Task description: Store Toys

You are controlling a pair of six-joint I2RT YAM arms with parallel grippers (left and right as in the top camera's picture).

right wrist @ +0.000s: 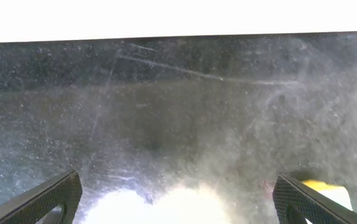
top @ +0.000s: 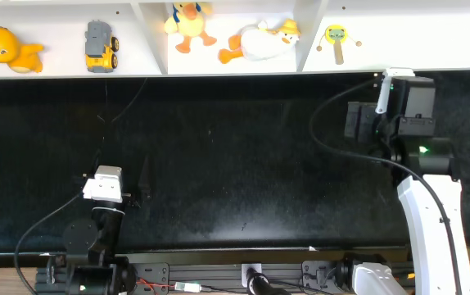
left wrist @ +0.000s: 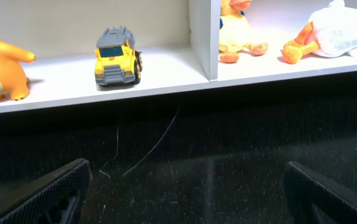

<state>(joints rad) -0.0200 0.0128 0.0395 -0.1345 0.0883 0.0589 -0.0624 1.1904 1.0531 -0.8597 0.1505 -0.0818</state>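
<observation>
Seen from above, where my two arms stand at the near edge of the black desk (top: 235, 164), every toy but one sits in the white shelf (top: 219, 70) along the far side. An orange figure (top: 10, 49) and a yellow truck (top: 101, 47) share the left compartment. A yellow duck (top: 189, 24) and a white duck plush (top: 259, 41) lying on its side share the middle one. A small green-and-yellow toy (top: 336, 39) has the right one. My left arm (top: 104, 187) is low and near its base; my right arm (top: 427, 197) reaches to the shelf edge.

In my left wrist view, my left tool (left wrist: 188, 193) is spread wide with nothing in it, facing the truck's compartment across bare desk.

In my right wrist view, my right tool (right wrist: 178, 202) is also spread and empty, well above the scratched desk near the shelf's white edge.
</observation>
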